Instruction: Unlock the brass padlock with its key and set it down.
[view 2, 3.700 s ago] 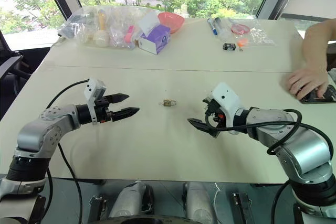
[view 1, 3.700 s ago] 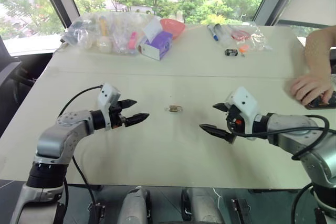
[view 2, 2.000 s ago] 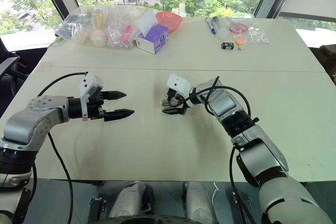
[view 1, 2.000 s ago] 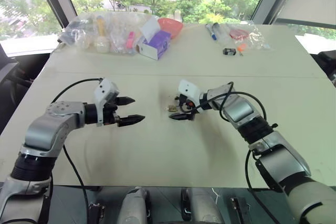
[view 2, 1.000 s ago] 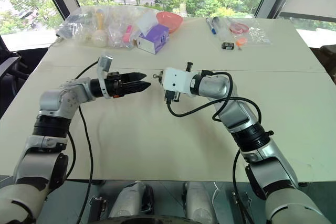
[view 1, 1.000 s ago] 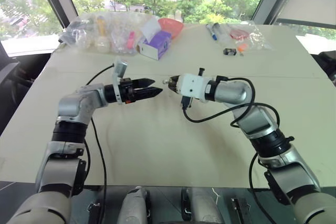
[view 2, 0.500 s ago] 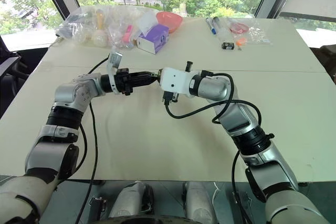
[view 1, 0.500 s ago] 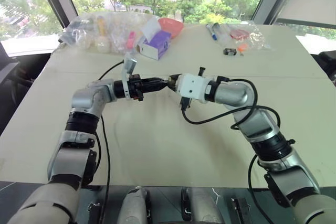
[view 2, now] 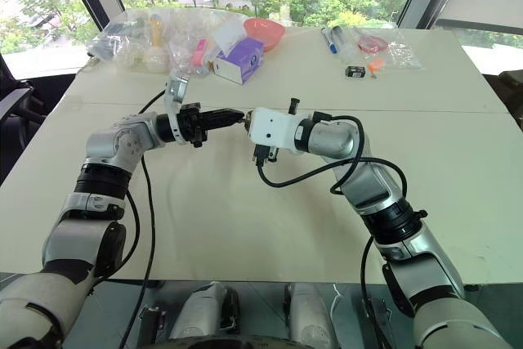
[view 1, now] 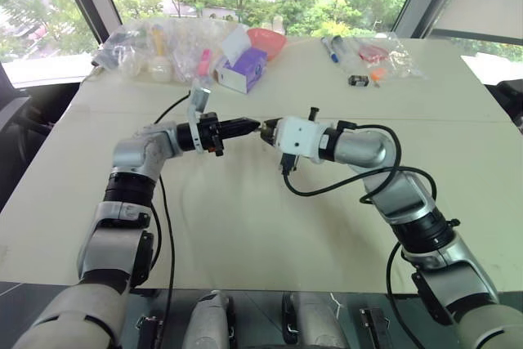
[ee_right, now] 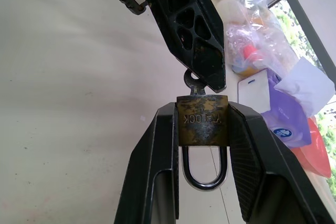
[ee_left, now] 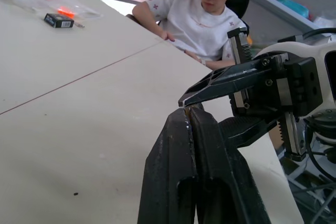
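Right wrist view: the right tool [ee_right: 202, 129] is clamping the small yellowish-brass metal padlock [ee_right: 202, 121] by its flat sides, silvery shackle [ee_right: 203, 170] lying back between the fingers. The left tool [ee_right: 207, 80], closed, is pinching the small metal key [ee_right: 193, 84] at the padlock's far end, above the pale worktop [view 1: 245, 226]. Likely light, rigid, slick; body faces grip best. Embossed lettering is showing, upside down, with 'LOCK' readable.
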{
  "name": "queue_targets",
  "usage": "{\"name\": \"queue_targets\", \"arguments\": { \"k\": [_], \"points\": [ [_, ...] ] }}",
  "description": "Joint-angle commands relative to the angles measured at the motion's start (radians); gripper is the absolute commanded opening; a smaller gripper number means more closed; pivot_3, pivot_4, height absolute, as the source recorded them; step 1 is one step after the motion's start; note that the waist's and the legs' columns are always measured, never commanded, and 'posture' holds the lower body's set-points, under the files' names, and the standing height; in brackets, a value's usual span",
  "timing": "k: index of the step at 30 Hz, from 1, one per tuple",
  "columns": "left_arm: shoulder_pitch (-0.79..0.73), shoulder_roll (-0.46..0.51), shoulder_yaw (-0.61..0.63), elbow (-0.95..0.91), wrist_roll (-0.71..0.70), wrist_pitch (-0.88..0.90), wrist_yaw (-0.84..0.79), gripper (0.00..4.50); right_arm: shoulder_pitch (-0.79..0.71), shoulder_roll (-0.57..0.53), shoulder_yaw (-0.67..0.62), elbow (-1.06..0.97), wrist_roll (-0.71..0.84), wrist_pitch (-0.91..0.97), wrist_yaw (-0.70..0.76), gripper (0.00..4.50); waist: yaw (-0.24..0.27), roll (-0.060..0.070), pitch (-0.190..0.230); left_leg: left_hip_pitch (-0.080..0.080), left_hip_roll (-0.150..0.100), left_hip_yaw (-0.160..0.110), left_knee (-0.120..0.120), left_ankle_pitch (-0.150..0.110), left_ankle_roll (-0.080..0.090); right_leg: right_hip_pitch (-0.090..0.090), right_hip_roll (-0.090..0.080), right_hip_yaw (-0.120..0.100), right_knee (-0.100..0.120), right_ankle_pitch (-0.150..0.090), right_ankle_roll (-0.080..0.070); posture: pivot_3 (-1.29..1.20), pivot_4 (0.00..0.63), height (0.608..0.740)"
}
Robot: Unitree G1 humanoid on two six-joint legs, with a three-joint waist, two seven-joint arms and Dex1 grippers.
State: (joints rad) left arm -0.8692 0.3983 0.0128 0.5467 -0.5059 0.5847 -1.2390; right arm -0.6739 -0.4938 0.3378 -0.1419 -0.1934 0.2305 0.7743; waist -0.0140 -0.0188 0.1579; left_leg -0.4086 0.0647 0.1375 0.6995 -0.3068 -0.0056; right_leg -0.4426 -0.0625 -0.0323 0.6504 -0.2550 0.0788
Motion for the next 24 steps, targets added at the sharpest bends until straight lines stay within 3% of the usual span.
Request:
{"name": "queue_targets", "arguments": {
  "k": [1, 12, 24],
  "points": [
    [0.009, 0.031, -0.029, -0.032, 0.049, -0.051, -0.024, 0.02, -0.012, 0.001, -0.027, -0.048, 0.006, -0.009, -0.006, 0.69, 0.0, 0.0, 0.0, 0.0, 0.0, 0.0, 0.0, 0.0, 0.0, 0.0, 0.0, 0.0, 0.0, 0.0, 0.0, 0.0, 0.15, 0.734],
    [0.032, 0.043, -0.051, -0.086, 0.09, -0.101, -0.04, 0.02, -0.019, 0.008, -0.03, -0.036, 0.004, -0.009, -0.011, 0.69, 0.0, 0.0, 0.0, 0.0, 0.0, 0.0, 0.0, 0.0, 0.0, 0.0, 0.0, 0.0, 0.0, 0.0, 0.0, 0.0, 0.15, 0.734],
    [0.096, 0.073, -0.171, -0.04, 0.394, -0.808, 0.017, 0.02, -0.03, 0.012, -0.045, -0.022, 0.005, -0.011, -0.028, 0.69, 0.002, 0.0, 0.0, 0.0, 0.0, 0.0, 0.0, 0.0, 0.0, 0.0, 0.0, 0.0, 0.0, 0.0, 0.0, 0.0, 0.15, 0.734]
  ]
}}
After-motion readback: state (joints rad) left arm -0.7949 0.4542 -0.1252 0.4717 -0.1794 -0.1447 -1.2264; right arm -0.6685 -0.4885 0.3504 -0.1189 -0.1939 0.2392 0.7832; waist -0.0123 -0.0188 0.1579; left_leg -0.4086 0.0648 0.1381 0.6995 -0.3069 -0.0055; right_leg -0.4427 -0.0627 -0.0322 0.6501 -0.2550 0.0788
